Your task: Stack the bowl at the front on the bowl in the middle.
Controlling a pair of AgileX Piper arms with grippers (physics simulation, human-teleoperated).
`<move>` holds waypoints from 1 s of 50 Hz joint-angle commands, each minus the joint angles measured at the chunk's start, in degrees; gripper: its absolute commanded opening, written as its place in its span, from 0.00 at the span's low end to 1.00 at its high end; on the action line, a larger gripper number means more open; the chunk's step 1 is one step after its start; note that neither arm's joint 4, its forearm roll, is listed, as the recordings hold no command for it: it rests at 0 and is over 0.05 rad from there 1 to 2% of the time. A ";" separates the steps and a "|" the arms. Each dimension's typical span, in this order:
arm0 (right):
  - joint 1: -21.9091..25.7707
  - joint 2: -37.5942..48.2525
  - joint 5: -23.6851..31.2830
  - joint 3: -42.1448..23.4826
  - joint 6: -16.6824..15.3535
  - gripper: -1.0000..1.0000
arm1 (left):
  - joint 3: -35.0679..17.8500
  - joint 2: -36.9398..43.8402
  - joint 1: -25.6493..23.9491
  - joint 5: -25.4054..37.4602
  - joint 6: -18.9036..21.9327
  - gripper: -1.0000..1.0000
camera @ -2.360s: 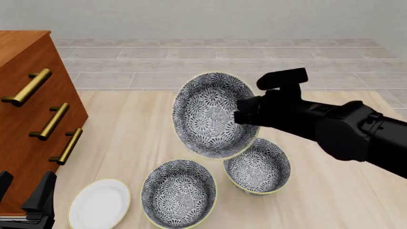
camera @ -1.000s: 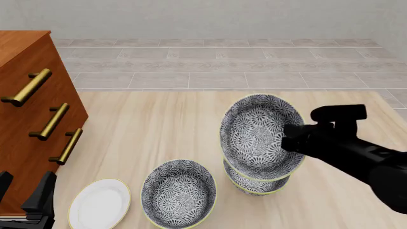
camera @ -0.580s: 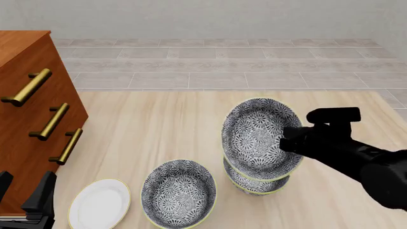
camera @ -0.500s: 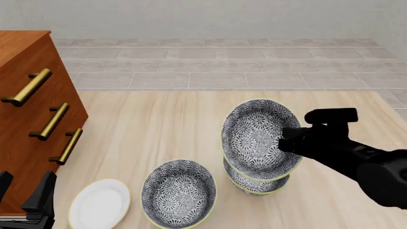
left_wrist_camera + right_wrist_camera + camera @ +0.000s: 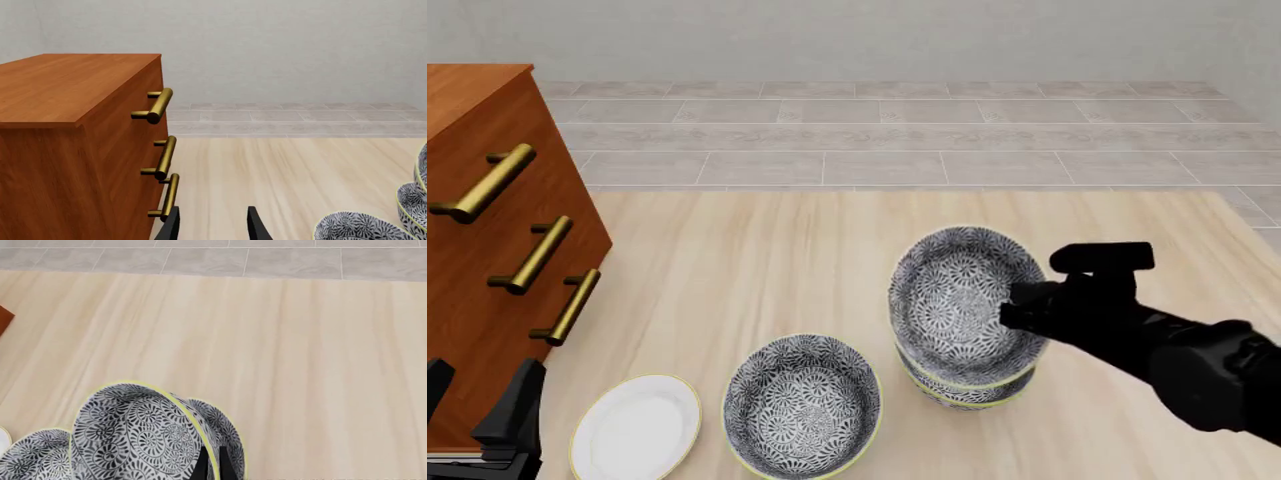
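R gripper (image 5: 1018,308) clamps the right-hand rim of the held bowl (image 5: 958,303); in R wrist view the jaws are narrow, one finger (image 5: 200,467) each side of the pale yellow rim; that bowl is tilted, opening toward the camera and left, sitting low over the bowl under it (image 5: 968,385), overlapping it; can't tell if they touch. Third bowl (image 5: 803,405) stands alone nearer the surface's near edge, just left of the pair, a narrow gap between. Which of these is "front" vs "middle": can't tell from these views. White plate (image 5: 635,427) lies flat left of the third bowl, near the near-left corner; apart from it.

Room: surface (image 5: 761,260) bare and open behind and left of the bowls, out to the far edge where grey floor tiles (image 5: 881,140) begin; right of the pair the R arm reaches in over a wide stretch of bare surface before the right edge. Wooden drawer unit (image 5: 501,240) bounds the left side.

L gripper (image 5: 212,227) low at near-left, beside the drawer unit; jaws apart, nothing between them.

Count: 3 patterned bowls, 1 plate, 3 brass handles (image 5: 534,253) on the unit, 2 arms.
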 commanded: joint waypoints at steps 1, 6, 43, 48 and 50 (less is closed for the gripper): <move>0.14 0.91 -1.23 0.60 1.43 0.00 | 0.00 0.01 0.01 0.00 -0.01 1.00; -0.08 0.78 -1.35 0.88 1.46 0.00 | 0.00 -0.01 0.00 0.00 0.00 1.00; -0.08 3.29 -4.82 2.75 2.39 0.00 | 0.00 -0.02 -0.02 0.00 0.00 1.00; -0.01 3.56 -5.27 3.09 2.59 0.00 | 0.00 0.00 0.00 0.00 0.00 1.00; -0.22 3.82 -5.46 3.13 2.49 0.00 | 0.00 0.01 0.00 0.00 0.00 1.00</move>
